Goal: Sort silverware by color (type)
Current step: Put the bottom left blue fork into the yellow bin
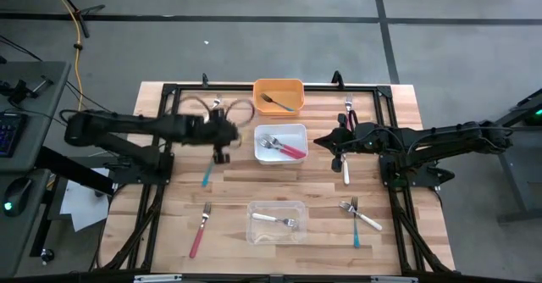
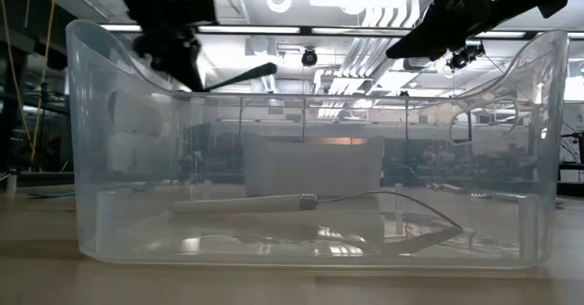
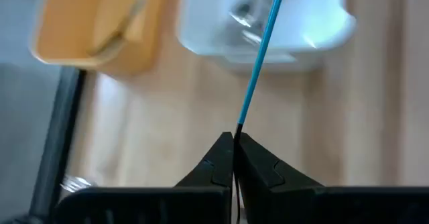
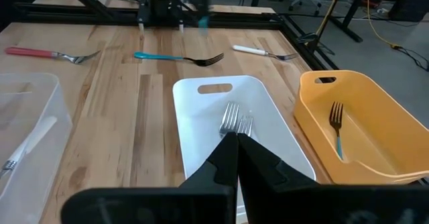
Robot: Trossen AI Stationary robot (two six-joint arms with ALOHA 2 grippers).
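Your left end effector (image 3: pixel 234 143) was clamped on the teal fork's (image 3: pixel 260 63) dark metal part beside the white bin (image 1: pixel 282 143); it probably could pivot, dropping short of the orange bin (image 1: pixel 279 96). Right end effector (image 4: pixel 236 138) was closed, apparently empty.

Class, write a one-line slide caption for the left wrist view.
Left hand shut on a teal-handled fork, near the white bin and orange bin.
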